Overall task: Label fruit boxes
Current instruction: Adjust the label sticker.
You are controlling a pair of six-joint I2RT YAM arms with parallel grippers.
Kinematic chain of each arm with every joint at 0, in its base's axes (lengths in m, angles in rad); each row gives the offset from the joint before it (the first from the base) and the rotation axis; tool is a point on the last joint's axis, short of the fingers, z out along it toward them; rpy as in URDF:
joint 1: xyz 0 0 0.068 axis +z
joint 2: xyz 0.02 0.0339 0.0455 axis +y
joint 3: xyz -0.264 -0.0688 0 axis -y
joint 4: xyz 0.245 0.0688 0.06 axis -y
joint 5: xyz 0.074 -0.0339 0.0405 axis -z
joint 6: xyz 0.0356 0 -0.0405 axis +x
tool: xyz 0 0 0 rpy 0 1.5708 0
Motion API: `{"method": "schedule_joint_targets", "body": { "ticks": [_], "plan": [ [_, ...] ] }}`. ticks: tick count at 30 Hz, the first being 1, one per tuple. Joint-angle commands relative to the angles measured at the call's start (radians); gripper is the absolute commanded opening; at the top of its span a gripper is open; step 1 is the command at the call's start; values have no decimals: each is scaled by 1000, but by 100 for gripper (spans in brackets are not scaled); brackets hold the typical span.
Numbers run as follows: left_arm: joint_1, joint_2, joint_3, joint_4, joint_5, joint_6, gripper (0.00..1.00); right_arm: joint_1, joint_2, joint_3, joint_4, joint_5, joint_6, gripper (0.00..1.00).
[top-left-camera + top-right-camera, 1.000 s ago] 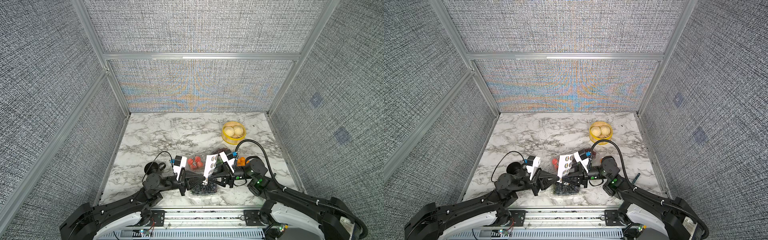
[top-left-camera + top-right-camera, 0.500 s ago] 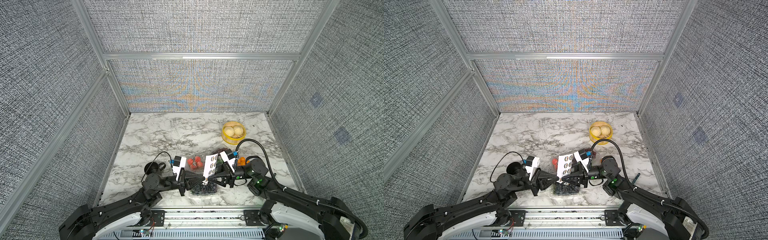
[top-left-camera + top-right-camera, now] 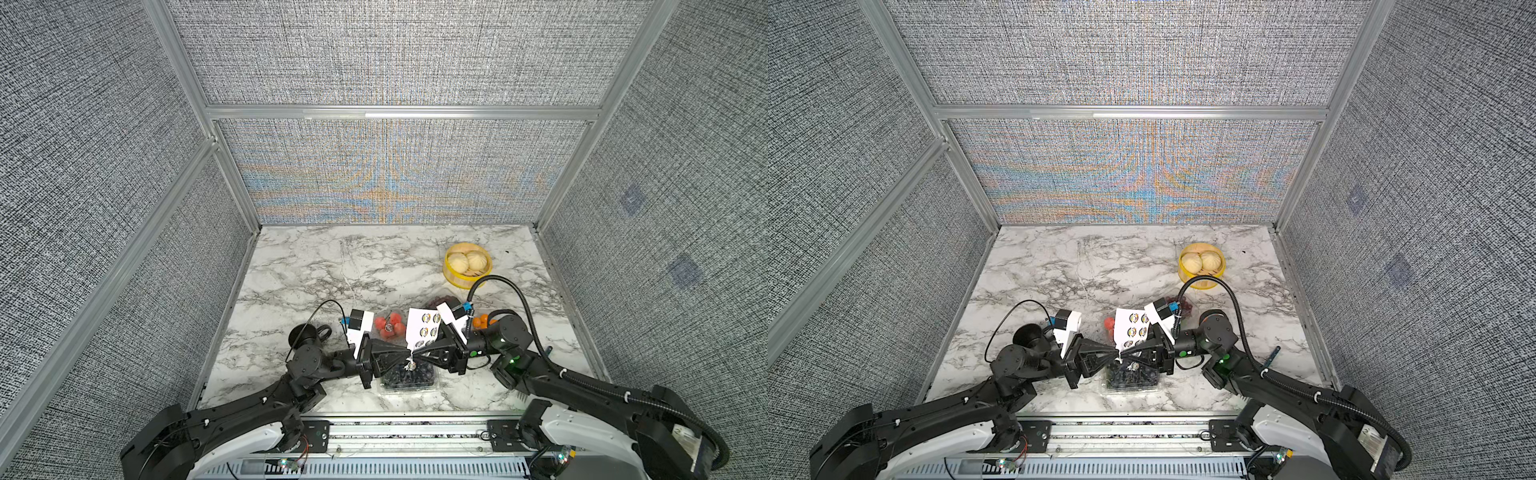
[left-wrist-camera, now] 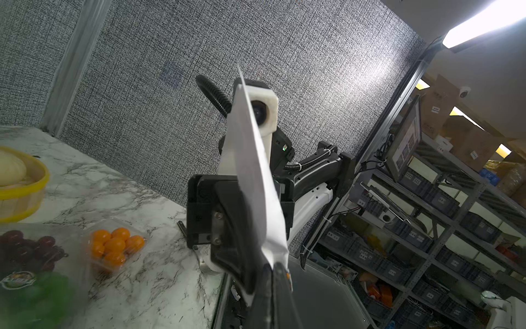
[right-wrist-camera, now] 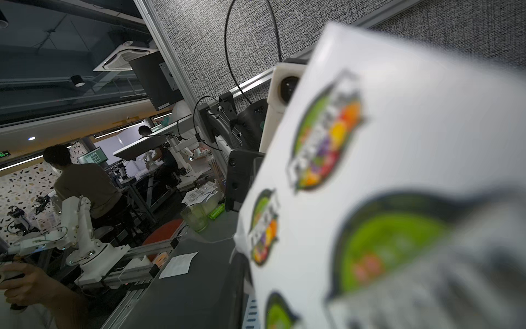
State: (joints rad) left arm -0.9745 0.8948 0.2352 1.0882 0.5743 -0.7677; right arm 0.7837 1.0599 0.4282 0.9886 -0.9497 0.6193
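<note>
In both top views my two grippers meet tip to tip above the box of dark-blue berries near the front edge. My left gripper (image 3: 406, 356) (image 4: 280, 269) is shut on the bottom corner of the white sticker sheet (image 3: 424, 330) (image 4: 250, 171), which stands upright. My right gripper (image 3: 419, 354) is shut on the same lower edge; the sheet (image 5: 398, 156) fills the right wrist view. Whether a sticker is pinched cannot be told. Behind are the red-fruit box (image 3: 388, 326), the orange-fruit box (image 3: 482, 321) (image 4: 115, 246) and the purple-and-green grape box (image 3: 1179, 305) (image 4: 25, 256), partly hidden.
A round yellow steamer basket (image 3: 446, 272) (image 3: 1183, 274) with pale buns stands at the back right of the marble table (image 3: 332, 270). A small dark stick (image 3: 1273, 355) lies near the right wall. Padded walls close in three sides.
My right gripper's jaws have closed at the lower edge of the sheet. Both arms and the boxes stay where they were.
</note>
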Motion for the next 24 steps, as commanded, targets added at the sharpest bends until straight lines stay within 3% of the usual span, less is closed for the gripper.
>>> {"method": "schedule_joint_targets", "body": {
  "ticks": [1, 24],
  "plan": [
    [-4, 14, 1, 59, 52, -24, 0, 1, 11, 7, -36, 42, -25, 0],
    [-4, 58, -15, 193, 113, -114, 0, -17, -95, 1, -239, 125, -153, 0]
  ]
}}
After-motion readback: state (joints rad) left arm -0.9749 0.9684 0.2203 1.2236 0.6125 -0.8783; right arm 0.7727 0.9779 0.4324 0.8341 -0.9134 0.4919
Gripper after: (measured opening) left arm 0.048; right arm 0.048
